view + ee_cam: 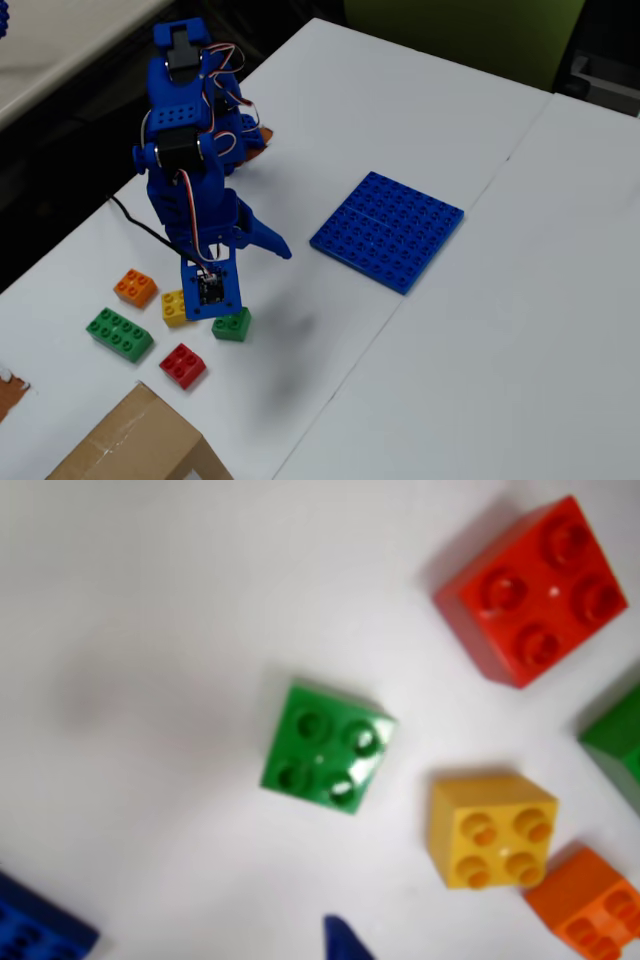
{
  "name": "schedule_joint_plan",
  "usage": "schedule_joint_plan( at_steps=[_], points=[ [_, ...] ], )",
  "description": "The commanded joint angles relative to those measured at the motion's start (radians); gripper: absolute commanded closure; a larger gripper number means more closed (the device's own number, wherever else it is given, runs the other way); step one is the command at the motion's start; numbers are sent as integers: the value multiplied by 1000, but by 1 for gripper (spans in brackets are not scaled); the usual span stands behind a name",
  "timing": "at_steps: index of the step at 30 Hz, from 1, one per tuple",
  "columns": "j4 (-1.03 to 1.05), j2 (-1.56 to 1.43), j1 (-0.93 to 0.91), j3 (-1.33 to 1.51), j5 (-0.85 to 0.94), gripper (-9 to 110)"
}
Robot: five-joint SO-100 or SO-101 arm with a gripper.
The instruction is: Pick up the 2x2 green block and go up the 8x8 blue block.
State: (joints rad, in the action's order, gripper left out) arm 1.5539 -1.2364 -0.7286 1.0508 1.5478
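Note:
The 2x2 green block (328, 747) lies studs up on the white table in the middle of the wrist view. In the fixed view it (232, 324) sits just below the arm's camera plate. My blue gripper (250, 285) hangs above it, open and empty, apart from it, with one finger (272, 244) spread out to the right. In the wrist view only one blue jaw tip shows at the bottom edge, with a corner of the 8x8 blue block at the bottom left. The 8x8 blue block (388, 230) lies flat on the table, well to the right of the arm.
Around the green block lie a red brick (535, 590) (183, 365), a yellow brick (490, 830) (173, 307), an orange brick (590, 905) (135, 287) and a longer green brick (620, 740) (120, 333). A cardboard box (130, 440) stands at the front left.

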Motion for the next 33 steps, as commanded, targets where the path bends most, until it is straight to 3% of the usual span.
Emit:
schedule_joint_plan(
  at_steps=[1,6,20,33],
  points=[
    [-21,14,-14,-81,-3,61],
    [-18,60,-35,-133,-57,56],
    [-2,267,-106,-368,-46,60],
    [-20,364,-130,-402,-8,65]
  ],
)
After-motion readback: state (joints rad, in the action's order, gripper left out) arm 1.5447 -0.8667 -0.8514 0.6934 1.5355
